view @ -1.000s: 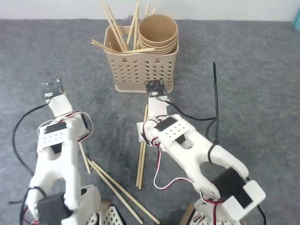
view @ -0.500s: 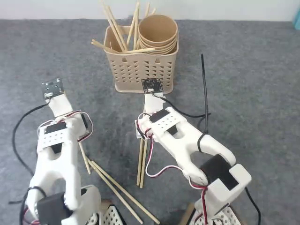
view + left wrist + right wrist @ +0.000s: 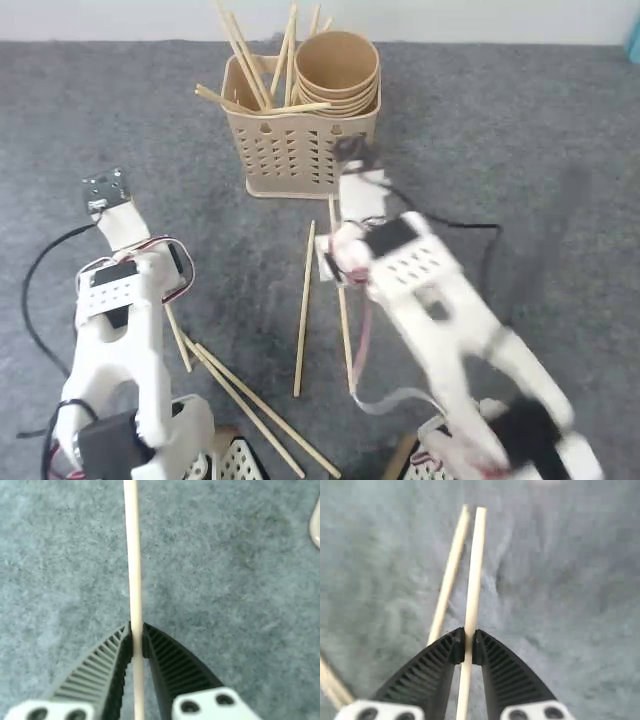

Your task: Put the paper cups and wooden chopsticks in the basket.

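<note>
My right end effector [image 3: 468, 640] is clamped on one wooden chopstick [image 3: 474, 565], which runs out past its tips just beside a loose chopstick [image 3: 450, 572] lying on the grey desk [image 3: 560, 580]. My left end effector [image 3: 136, 632] pinches another stick [image 3: 132, 555] the same way. Beyond both arms, the basket [image 3: 300, 150] holds stacked paper cups [image 3: 338, 60] and more chopsticks [image 3: 245, 60].

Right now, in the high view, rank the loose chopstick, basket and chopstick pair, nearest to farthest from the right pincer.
1. Loose chopstick, on the table just beside the right pincer.
2. Basket, at the table's back.
3. Chopstick pair, by the left arm's base.
</note>
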Controlling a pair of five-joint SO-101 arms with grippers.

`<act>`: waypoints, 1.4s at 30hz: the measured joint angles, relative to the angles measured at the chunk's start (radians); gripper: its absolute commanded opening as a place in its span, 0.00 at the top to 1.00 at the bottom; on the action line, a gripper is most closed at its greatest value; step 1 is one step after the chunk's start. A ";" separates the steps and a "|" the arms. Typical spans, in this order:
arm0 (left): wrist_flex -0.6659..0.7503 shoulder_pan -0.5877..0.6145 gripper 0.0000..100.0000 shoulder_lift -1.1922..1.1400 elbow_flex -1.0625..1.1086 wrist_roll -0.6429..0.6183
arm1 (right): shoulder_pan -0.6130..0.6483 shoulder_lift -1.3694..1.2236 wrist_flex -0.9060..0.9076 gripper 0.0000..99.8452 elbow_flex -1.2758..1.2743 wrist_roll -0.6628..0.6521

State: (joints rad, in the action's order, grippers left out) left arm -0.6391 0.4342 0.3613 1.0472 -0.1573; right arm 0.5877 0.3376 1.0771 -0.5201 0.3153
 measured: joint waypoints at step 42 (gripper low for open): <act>0.000 0.000 0.99 0.000 0.000 0.000 | 0.035 -0.327 -1.527 0.88 0.310 -0.644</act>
State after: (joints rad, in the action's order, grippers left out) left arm -0.6391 0.4342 0.3613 1.0472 -0.1573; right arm 0.6229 0.0107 -0.4496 -0.2102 -0.3291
